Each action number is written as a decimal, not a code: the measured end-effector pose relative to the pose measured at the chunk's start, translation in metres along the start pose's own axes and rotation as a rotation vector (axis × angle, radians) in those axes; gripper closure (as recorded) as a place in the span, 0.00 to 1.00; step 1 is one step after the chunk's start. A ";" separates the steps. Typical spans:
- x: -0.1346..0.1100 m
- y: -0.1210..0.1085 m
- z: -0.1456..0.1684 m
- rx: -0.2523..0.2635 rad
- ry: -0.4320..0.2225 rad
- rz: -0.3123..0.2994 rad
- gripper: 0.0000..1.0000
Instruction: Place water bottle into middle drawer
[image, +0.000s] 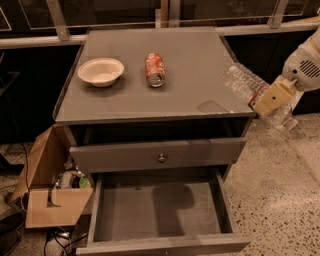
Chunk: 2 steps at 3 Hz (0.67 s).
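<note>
water bottle (240, 80) tilted, clamped in hand (268, 99), just right of cabinet top (190, 80)

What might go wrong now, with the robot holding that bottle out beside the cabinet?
The hand grips the water bottle at the cabinet's right edge, partly over the speckled floor; a slip would drop it there. On the way down to the open drawer, it may bump the cabinet top corner or the knobbed drawer front above.
</note>
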<state>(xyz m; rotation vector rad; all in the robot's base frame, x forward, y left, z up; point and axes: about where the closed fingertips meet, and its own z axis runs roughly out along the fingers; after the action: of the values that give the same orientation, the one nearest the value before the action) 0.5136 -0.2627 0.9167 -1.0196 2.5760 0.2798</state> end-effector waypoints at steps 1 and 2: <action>0.012 0.019 0.007 -0.008 -0.005 -0.012 1.00; 0.031 0.052 0.034 -0.087 0.034 -0.031 1.00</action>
<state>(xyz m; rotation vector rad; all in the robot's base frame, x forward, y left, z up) 0.4650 -0.2337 0.8759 -1.1027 2.5965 0.3727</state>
